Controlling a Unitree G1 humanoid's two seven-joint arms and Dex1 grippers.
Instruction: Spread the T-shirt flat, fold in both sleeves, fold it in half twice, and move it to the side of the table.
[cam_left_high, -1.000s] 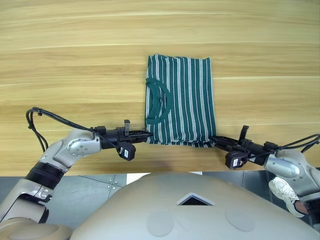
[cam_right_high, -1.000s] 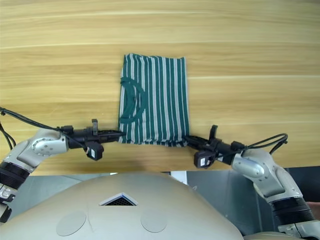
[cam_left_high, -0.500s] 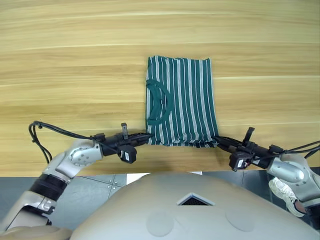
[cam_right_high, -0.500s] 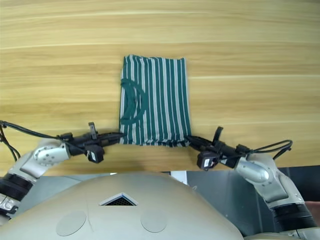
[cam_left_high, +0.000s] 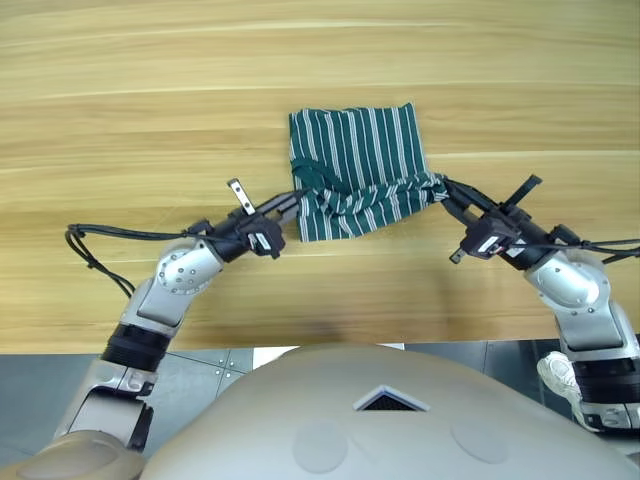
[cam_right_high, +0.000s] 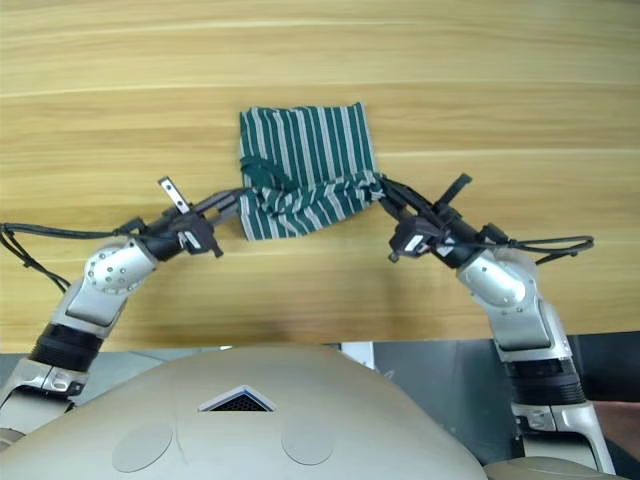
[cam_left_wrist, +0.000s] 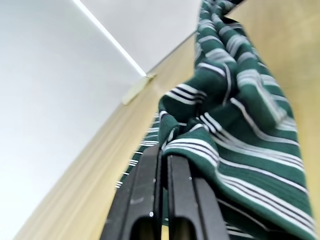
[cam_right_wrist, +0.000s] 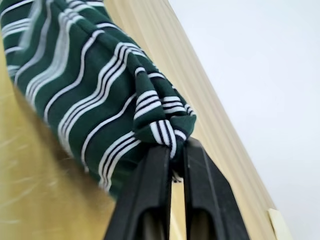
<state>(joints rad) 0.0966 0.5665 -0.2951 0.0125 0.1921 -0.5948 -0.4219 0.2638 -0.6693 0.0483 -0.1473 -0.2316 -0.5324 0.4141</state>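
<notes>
Left gripper (cam_left_high: 297, 198) and right gripper (cam_left_high: 443, 184) pinched shut, forearms angled inward

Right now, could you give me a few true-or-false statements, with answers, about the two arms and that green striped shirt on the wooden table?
1. The green-and-white striped T-shirt lies fully flat on the light wooden table. False: its near edge is lifted and bunched.
2. The left gripper is shut on the shirt's cloth. True.
3. The right gripper is open, clear of the shirt. False: it is shut on a bunched corner.
4. The shirt's far part rests on the table. True.
</notes>
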